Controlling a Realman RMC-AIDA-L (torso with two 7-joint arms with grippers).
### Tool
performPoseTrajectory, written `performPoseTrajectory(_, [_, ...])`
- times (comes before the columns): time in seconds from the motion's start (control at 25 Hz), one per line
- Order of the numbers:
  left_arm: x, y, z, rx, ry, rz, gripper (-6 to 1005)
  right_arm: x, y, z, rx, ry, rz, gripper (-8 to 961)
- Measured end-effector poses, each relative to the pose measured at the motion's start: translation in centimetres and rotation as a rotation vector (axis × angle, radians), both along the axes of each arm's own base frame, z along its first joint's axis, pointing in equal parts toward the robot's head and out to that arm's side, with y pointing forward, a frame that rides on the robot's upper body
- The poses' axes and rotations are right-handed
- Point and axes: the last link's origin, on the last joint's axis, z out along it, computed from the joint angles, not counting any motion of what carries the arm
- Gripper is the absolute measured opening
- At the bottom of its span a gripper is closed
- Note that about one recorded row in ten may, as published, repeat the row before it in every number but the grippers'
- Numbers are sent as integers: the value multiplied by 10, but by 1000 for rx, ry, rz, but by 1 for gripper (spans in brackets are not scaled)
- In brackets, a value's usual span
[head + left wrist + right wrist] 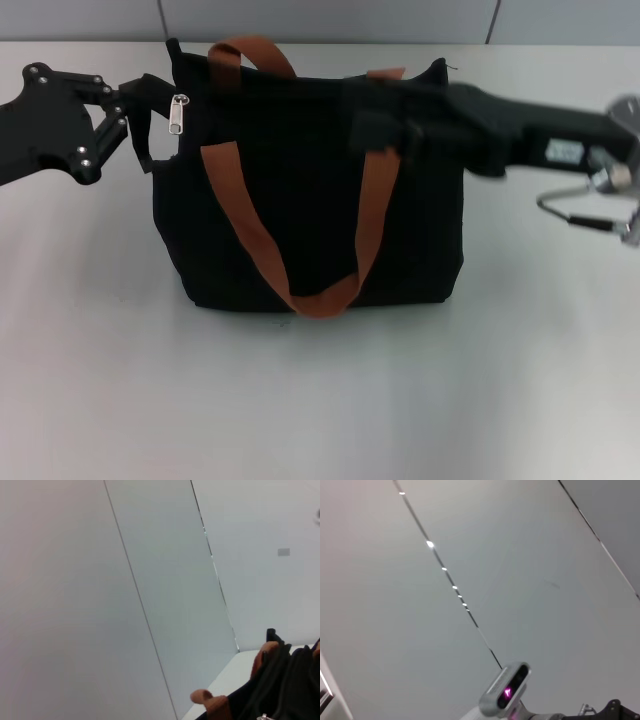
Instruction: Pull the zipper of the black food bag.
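Observation:
The black food bag (300,220) stands upright on the white table (320,400), with its rust-brown handles (247,225) hanging down its front. The small silver zipper (179,114) pull hangs free at the bag's top left corner. My left gripper (148,94) is at that corner, just left of the pull, shut on the black fabric tab at the bag's end. My right gripper (380,132) reaches in from the right over the top edge of the bag, near the right handle. In the left wrist view the bag (280,685) and a handle (212,702) show low down.
A grey panelled wall (330,18) runs behind the table. Bare table surface lies in front of and beside the bag. The right wrist view shows wall panels and my left arm with its wrist camera (506,690).

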Motion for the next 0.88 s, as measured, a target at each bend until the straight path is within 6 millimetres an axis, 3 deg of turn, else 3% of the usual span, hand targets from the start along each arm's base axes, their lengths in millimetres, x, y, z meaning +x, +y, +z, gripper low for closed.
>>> performPoseTrajectory(0.32, [3,-1,-5,10,7,-28,28,-52,49,-11,-161,-169,-173,754])
performPoseTrajectory(0.6, [4,0,-2,19,19,-36,29,-80,67,-31,-237,-345,-257,752])
performPoseTrajectory(0.88, [6,1,-3,9,20,-39,31,-93,73,-46,-237,-454,-278,751])
